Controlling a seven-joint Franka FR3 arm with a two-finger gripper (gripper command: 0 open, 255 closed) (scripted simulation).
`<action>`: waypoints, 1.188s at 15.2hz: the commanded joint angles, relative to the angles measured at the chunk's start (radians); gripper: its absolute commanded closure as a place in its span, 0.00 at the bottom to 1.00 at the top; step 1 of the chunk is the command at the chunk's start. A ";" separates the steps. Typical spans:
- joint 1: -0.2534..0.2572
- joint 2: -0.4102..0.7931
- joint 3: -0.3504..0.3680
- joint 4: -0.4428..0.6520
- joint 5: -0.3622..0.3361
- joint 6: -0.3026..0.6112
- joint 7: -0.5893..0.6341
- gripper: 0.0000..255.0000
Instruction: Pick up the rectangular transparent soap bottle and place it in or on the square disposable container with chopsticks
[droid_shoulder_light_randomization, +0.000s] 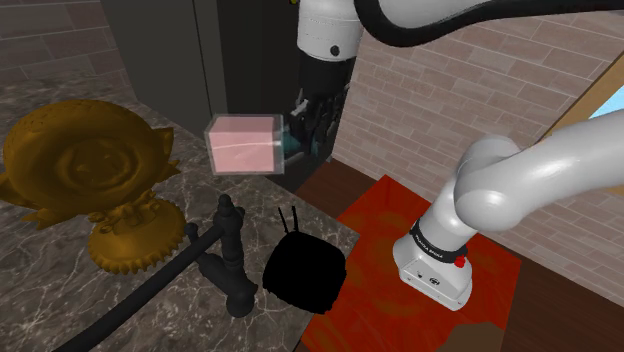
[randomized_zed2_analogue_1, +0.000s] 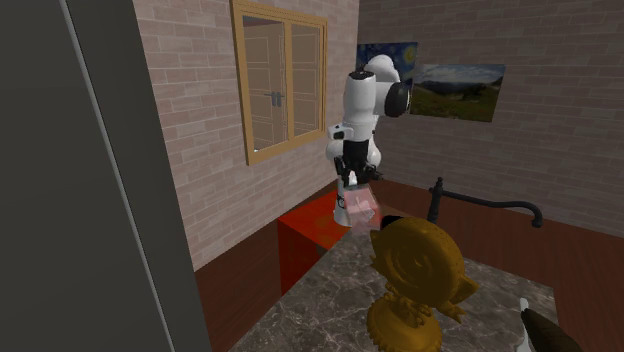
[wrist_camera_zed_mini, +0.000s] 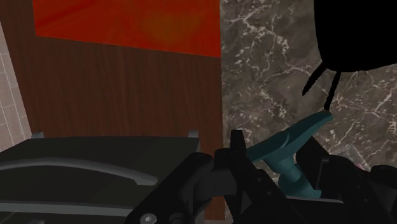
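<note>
Here, in the shoulder view, a dark veined marble worktop (droid_shoulder_light_randomization: 60, 290) is running along a brick wall (droid_shoulder_light_randomization: 430, 110), with a wooden floor (droid_shoulder_light_randomization: 325, 185) and the red stand (droid_shoulder_light_randomization: 375, 215) lying beside it. The claw (droid_shoulder_light_randomization: 308, 135) is pinching the soap bottle (droid_shoulder_light_randomization: 242, 145), a boxy see-through pink block, at its teal pump (droid_shoulder_light_randomization: 290, 147) end and holding it in the air above the worktop. Below, the container (droid_shoulder_light_randomization: 305, 272) is resting on the marble as a flat black shape with thin chopsticks (droid_shoulder_light_randomization: 290, 218) sticking up. A black faucet (droid_shoulder_light_randomization: 228, 250) is standing just beside it, and a golden sun-shaped ornament (droid_shoulder_light_randomization: 85, 165) is sitting towards that view's left.

In the second exterior view, a wood-framed window (randomized_zed2_analogue_1: 285, 80) is sitting in the brick and two paintings (randomized_zed2_analogue_1: 455, 90) are hanging beyond. A grey panel (randomized_zed2_analogue_1: 90, 200) is blocking the left side, and the ornament (randomized_zed2_analogue_1: 415, 275) is partly covering the bottle (randomized_zed2_analogue_1: 358, 208) hanging under the claw (randomized_zed2_analogue_1: 352, 185).

In the wrist view, the pump (wrist_camera_zed_mini: 296, 143) is lying between the claw's (wrist_camera_zed_mini: 273, 181) black fingers, with marble (wrist_camera_zed_mini: 267, 63), floor (wrist_camera_zed_mini: 127, 89) and the container (wrist_camera_zed_mini: 359, 28) showing beyond.
</note>
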 joint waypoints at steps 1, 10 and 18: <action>0.029 -0.055 0.018 -0.024 0.028 -0.027 0.031 1.00; 0.172 -0.258 0.125 -0.081 0.166 -0.151 0.206 1.00; 0.225 -0.306 0.192 -0.144 0.236 -0.126 0.264 1.00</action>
